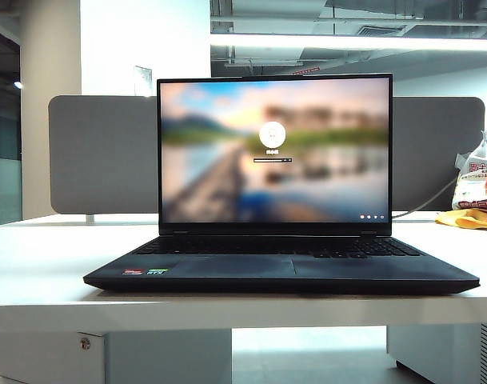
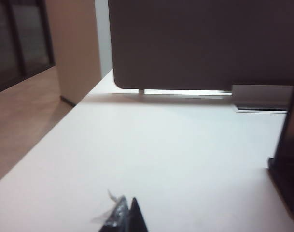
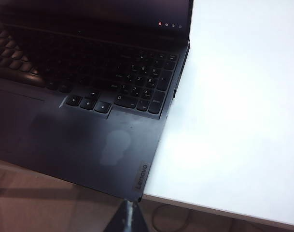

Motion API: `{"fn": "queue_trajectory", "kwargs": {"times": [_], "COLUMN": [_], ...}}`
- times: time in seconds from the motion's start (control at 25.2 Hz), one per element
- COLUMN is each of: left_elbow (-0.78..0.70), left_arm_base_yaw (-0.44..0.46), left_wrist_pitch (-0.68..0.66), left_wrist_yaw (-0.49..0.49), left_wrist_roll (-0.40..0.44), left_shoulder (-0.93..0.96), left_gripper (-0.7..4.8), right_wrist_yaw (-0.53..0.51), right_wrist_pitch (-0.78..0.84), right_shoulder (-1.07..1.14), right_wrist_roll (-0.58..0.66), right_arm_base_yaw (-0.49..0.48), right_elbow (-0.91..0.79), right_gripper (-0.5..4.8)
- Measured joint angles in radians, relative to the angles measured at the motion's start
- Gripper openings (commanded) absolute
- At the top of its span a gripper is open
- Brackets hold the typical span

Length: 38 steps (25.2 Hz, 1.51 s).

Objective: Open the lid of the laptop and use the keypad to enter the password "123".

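A: Is the flat blue-black lid point(image 1: 275, 152) up?
B: Yes; the slim dark laptop point(image 1: 279, 270) stands open mid-bench at its login screen.
A: And "123"?
B: I cannot tell. The black keypad point(image 3: 142, 87) is untouched now; the left hand point(image 2: 126, 218) is shut and empty beside the laptop, and the right hand point(image 3: 127, 217) looks shut and empty off its front corner.

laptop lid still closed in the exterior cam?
No: the lid stands upright and open, its screen lit with a login page above the keypad.
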Motion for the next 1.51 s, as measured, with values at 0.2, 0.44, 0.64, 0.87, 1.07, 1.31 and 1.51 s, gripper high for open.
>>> {"fn": "queue_trajectory", "kwargs": {"times": [0.2,0.44,0.64,0.87,1.07,1.31,1.51], "left_elbow": [-0.044,-0.058,-0.057,-0.056,-0.055,-0.055,-0.055], "left_arm_base_yaw": [0.0,-0.079,-0.131,-0.131,-0.131,-0.131,-0.131], "left_wrist_pitch": [-0.003,-0.017,-0.085,-0.224,-0.233,-0.232,-0.232], "left_wrist_yaw": [-0.007,-0.008,-0.008,-0.021,-0.05,-0.043,-0.041], "left_wrist_roll": [-0.014,-0.039,-0.035,-0.035,-0.039,-0.04,-0.04], "left_shoulder": [-0.061,-0.06,-0.06,-0.06,-0.06,-0.06,-0.06], "left_gripper": [-0.02,-0.02,-0.02,-0.02,-0.02,-0.02,-0.02], "right_wrist_yaw": [0.0,0.0,0.0,0.0,0.0,0.0,0.0], "right_wrist_pitch": [0.0,-0.001,-0.001,-0.001,-0.001,-0.001,-0.001], "right_shoulder": [0.0,0.0,0.0,0.0,0.0,0.0,0.0], "right_wrist_roll": [0.0,0.0,0.0,0.0,0.0,0.0,0.0], "right_arm_base_yaw": [0.0,0.0,-0.001,-0.001,-0.001,-0.001,-0.001], "right_elbow": [0.0,0.0,0.0,0.0,0.0,0.0,0.0], "right_gripper": [-0.05,-0.05,-0.05,-0.05,-0.05,-0.05,-0.05]}}
